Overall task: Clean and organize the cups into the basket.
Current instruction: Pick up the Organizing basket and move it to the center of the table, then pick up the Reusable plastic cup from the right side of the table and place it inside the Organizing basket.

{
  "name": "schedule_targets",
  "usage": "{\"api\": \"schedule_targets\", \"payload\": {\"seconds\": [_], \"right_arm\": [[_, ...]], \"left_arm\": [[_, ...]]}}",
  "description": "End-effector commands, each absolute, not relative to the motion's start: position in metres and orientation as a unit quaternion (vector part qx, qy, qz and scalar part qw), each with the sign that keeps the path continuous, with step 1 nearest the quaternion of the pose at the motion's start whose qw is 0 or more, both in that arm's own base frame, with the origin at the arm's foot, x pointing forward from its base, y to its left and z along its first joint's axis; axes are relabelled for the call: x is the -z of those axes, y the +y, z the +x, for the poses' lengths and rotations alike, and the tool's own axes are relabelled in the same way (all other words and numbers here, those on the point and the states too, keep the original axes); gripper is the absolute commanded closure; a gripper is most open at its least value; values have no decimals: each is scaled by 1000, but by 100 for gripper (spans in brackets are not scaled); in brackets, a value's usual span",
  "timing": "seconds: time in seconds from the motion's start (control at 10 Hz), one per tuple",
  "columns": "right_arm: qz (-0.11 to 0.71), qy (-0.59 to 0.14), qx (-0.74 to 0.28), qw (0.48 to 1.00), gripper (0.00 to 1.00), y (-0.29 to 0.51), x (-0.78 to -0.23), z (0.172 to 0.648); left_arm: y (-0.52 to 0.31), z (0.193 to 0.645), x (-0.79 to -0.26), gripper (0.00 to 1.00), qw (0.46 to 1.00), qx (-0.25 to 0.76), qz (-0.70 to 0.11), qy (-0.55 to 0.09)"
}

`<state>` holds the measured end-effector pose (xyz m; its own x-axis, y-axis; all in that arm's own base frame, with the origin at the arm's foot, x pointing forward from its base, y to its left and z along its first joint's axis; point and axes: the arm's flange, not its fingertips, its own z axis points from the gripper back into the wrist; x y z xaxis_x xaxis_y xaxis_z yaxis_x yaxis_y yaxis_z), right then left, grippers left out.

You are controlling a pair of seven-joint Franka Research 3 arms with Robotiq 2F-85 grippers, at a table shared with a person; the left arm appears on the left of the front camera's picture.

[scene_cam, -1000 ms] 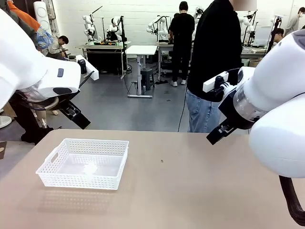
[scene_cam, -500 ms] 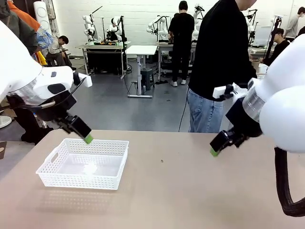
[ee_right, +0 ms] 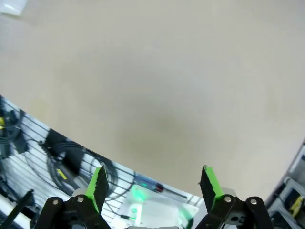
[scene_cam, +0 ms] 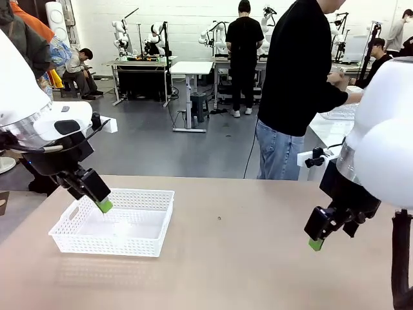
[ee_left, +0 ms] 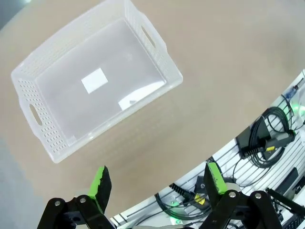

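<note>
Reading the layout: the basket [scene_cam: 106,245] is sitting flat on the left half of the worktop [scene_cam: 245,265], mouth up, with nothing in it but a white label [ee_left: 94,80] on its floor. My take is that it's parked there as the drop point, within easy reach of the left arm. The bare middle and right of the worktop look like they're being left free for cups to come in.

The person [scene_cam: 297,77] at the far side is turning toward a white side table [scene_cam: 326,129] on my right, with one hand [scene_cam: 335,79] up at chest height and busy over there. I can't tell what they're handling. I'm guessing the cups are coming from that side, so I'm treating this as the very start, with no cup binned yet.

My left claw [scene_cam: 102,204] is hanging above the basket's left end, angled down. Its wrist camera is showing it clear of the rim, with the basket lying well ahead of the pads [ee_left: 101,181]. Jaws are standing spread wide, gripping nothing and touching nothing.

My right claw [scene_cam: 315,243] is hovering high over bare worktop on the right. Its wrist camera is showing both pads wide apart with only plain worktop beyond them, so it's carrying nothing either.

On the poses: with both claws wide and unloaded, I'm reading this as ready to take a handover or pick a cup off the surface. The left one is sitting pre-positioned for the drop-in.
</note>
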<state>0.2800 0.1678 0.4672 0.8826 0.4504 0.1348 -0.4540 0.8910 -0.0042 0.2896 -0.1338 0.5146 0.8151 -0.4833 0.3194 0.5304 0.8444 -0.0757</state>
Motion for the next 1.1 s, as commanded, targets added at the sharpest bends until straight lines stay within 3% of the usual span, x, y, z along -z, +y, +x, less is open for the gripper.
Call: {"api": "schedule_targets", "payload": {"seconds": [0.0,0.1,0.2,0.3,0.4,0.5,0.6,0.9,1.0], "right_arm": [[-9,-61,-236,970,0,167,-463,278],[185,-89,-230,951,0,134,-471,284],[306,-130,-223,916,0,97,-476,280],[411,-159,-211,872,0,60,-476,278],[509,-184,-185,820,0,19,-472,276],[585,-202,-153,770,0,-24,-461,274],[630,-188,-126,743,0,-54,-446,272],[659,-146,-75,734,0,-116,-411,253],[660,-160,-60,732,0,-135,-409,240]], "left_arm": [[-133,287,-511,0,951,269,-80,-131],[-94,302,-525,0,922,248,-244,-171],[-49,308,-531,0,857,236,-411,-202],[-10,311,-531,0,796,209,-521,-226],[28,312,-528,0,760,176,-579,-237],[63,309,-517,0,728,151,-637,-201],[90,305,-506,0,738,113,-642,-177],[147,283,-483,0,804,36,-584,-104],[163,271,-486,0,806,23,-580,-115]]}}
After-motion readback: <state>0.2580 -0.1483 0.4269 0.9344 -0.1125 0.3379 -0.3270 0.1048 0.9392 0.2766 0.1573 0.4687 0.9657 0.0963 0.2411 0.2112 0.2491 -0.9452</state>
